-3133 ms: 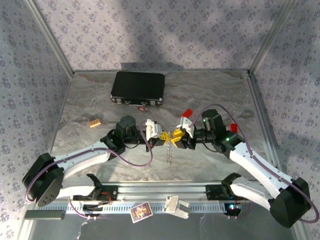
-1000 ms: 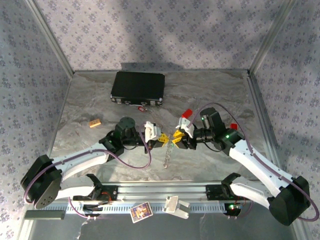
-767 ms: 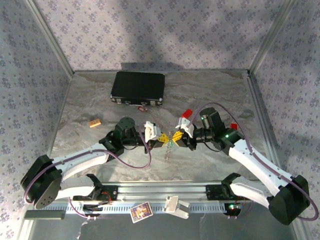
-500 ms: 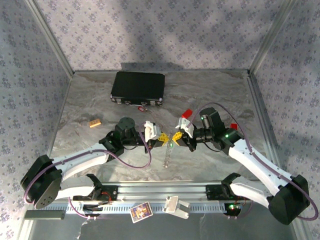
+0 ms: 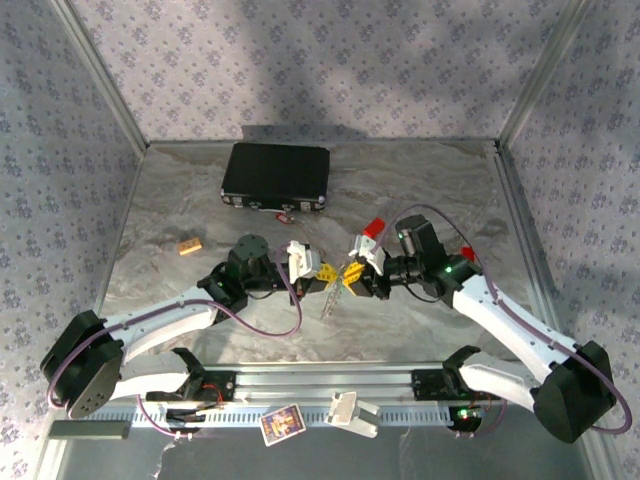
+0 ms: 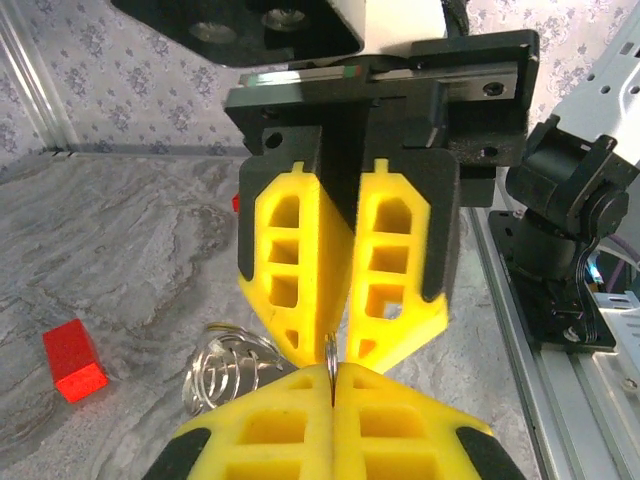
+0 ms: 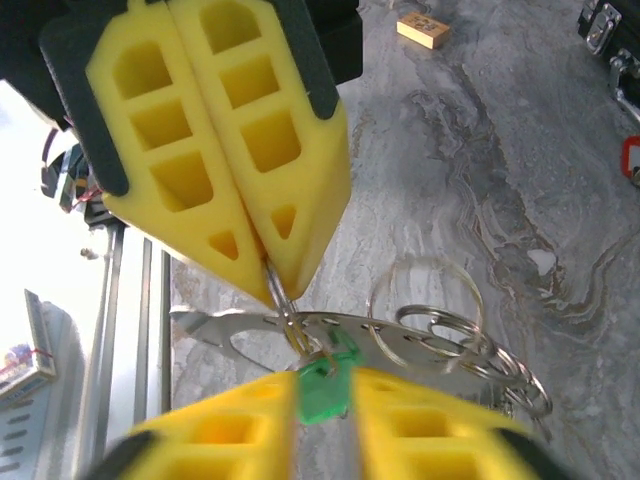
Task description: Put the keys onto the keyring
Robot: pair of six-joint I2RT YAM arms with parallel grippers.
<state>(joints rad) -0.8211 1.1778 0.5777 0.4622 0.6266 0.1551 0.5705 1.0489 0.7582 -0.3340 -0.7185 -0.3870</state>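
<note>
**Top external view.** The left gripper (image 5: 326, 276) and the right gripper (image 5: 346, 277) meet tip to tip above the table (image 5: 420, 190), near its front middle. The keyring (image 5: 328, 300) hangs from the point where they meet as a short silvery strand. A black case (image 5: 276, 175) lies towards the back of the table. The red key (image 5: 285, 212) lies just in front of the case, well apart from both grippers. A red block (image 5: 375, 226) sits just behind the right gripper. A small wooden block (image 5: 189, 245) lies behind the left arm.

**Left wrist view.** The left gripper (image 6: 332, 378) is clamped: its yellow fingers (image 6: 270, 430) are pressed together on a thin wire ring of the keyring (image 6: 222, 365). The remaining silvery loops hang to the left. The right gripper (image 6: 338, 345) points down at it, with its tips at the same ring. The red block (image 6: 75, 358) rests on the table at the left.

**Right wrist view.** The right gripper (image 7: 322, 400) is open, and the green key (image 7: 325, 388) hangs just beyond the tips of its yellow fingers (image 7: 420, 420). The green key touches the keyring (image 7: 440, 340), where the rings join a flat metal band. The left gripper (image 7: 272, 275) grips a ring just above the key. The wooden block (image 7: 422, 28) lies at the top of this view and the red key (image 7: 630, 158) at its right edge.
</note>
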